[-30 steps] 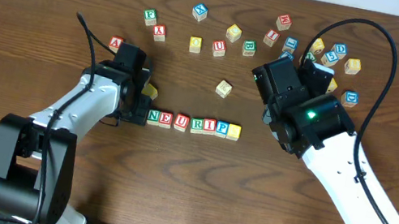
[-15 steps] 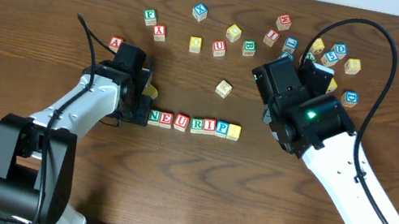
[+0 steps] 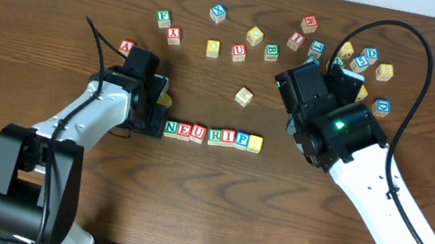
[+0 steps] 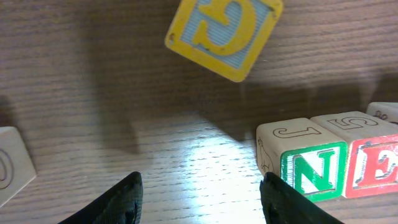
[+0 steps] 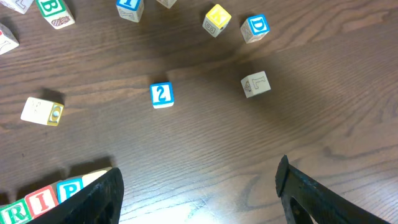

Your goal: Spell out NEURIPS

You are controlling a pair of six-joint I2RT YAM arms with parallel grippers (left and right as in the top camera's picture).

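At the middle of the wooden table, the seven cubes stand in a row with a small gap between U and R, reading N, E, U, R, I, P from left to right and ending in a yellow-faced cube. My left gripper sits low at the row's left end, its fingers partly spread over bare wood, with the green N cube just beside one finger and a yellow G cube farther off. My right gripper hangs right of the row, fingers wide and empty, above a blue 2 cube.
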